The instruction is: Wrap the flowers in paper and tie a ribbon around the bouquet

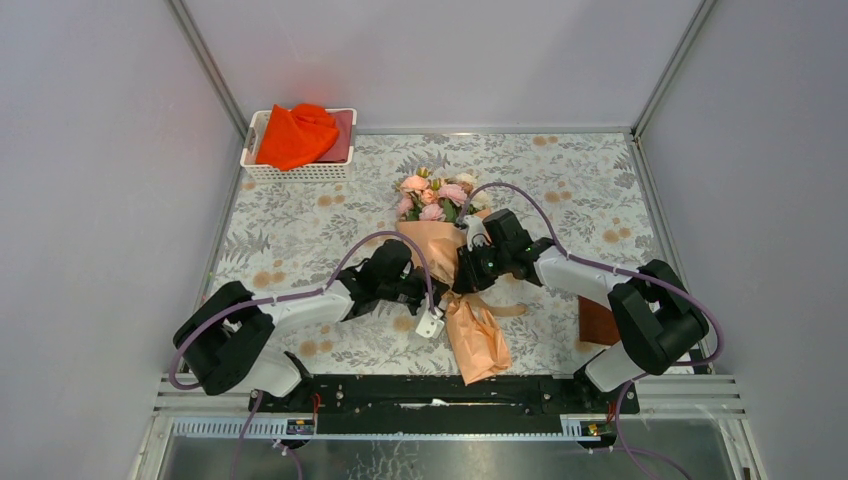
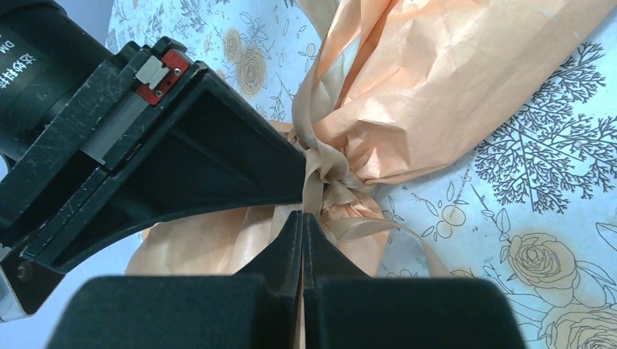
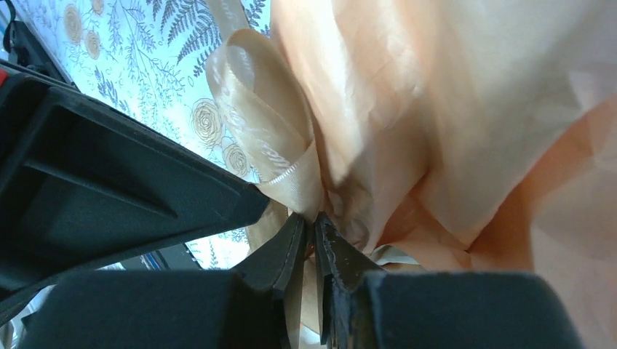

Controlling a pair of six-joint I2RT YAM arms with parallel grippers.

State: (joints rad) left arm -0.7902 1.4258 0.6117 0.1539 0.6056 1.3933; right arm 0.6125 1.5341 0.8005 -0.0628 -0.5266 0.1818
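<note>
Grey walls close in the table on three sides, and a grey leaf-patterned mat (image 1: 300, 230) covers its top. At the middle of the mat lies the bouquet (image 1: 475, 335), a long cone of peach-orange paper (image 2: 436, 80). Its long axis runs from far to near, leaning a little. The pink, peach and cream flowers (image 1: 432, 195) point toward the far wall and slightly left. The crumpled paper end points toward the arms and slightly right, and stops just short of the black rail at the near edge.

A tan ribbon (image 2: 331, 174) is knotted around the cone's narrow waist. One loop stands up beside the paper in the right wrist view, and a loose end trails onto the mat to the right.

Both arms meet at that waist from opposite sides. The left pincer (image 2: 303, 218) has its fingers pressed together, with the tips right at the knot; whether a strand is caught cannot be told. The right pincer (image 3: 314, 222) is nearly together, with a strip of ribbon in the narrow slit between its fingers.

Bare mat spreads to the left and right of the cone. A white slotted basket (image 1: 300, 172) holding a bright orange-red cloth (image 1: 297, 135) sits well apart at the far left corner. A flat red-brown board (image 1: 598, 320) lies near the right arm's base.
</note>
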